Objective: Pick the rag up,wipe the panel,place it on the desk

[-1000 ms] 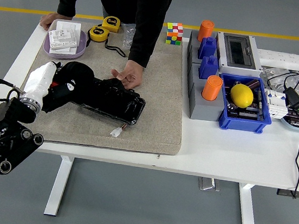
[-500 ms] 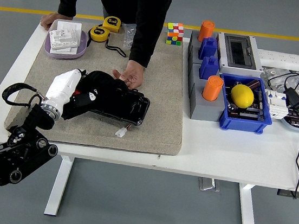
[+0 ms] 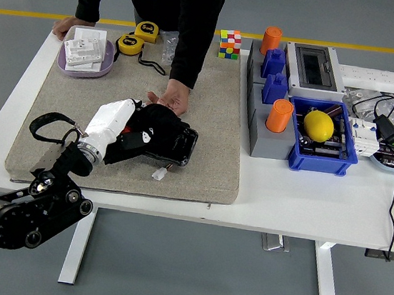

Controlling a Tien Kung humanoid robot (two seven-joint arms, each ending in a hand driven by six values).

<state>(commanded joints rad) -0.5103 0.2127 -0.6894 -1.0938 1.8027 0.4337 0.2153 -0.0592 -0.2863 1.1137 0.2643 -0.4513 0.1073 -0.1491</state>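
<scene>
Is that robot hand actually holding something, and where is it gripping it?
The left robot hand presses a black rag onto the black panel; where it grips the rag cannot be told. A person's hand steadies the panel's far edge.

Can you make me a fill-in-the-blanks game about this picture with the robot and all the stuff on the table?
1. The lemon sits in a ____ bin.
2. The robot's left hand presses a black rag on the ____ panel.
3. The person's hand rests on the panel's ____ edge.
4. Two ____ tape measures lie near the purple tray.

Missing words: blue; black; far; yellow
</scene>
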